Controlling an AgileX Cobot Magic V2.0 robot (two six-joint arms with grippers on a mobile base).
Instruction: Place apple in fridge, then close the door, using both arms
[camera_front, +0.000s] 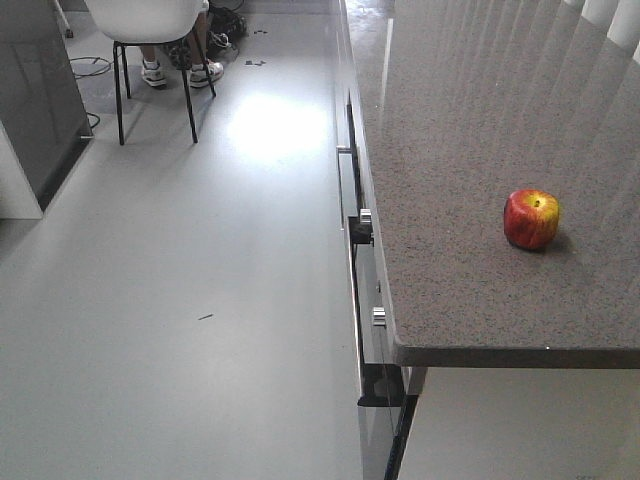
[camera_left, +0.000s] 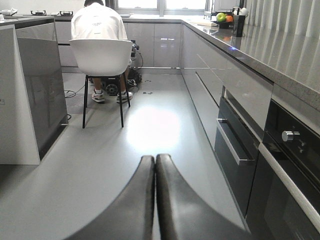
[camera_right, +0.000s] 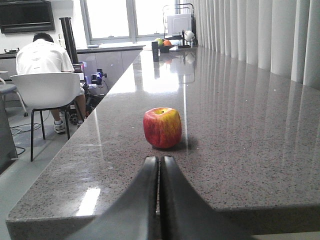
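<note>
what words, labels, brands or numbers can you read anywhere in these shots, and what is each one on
No text can be read in any view.
apple: no sticker or label on the sides that show.
Marks beside the oven knob: too small to read.
Items at the far end of the countertop: too small and blurred to show any print.

Left gripper (camera_left: 155, 159) and right gripper (camera_right: 160, 160) both clamped together, nothing held
Dark curved fingers (camera_left: 132, 205) pressed flat against each other on the left, pointing level ahead; same on the right, fingers (camera_right: 185, 212) meeting along a hairline seam
</note>
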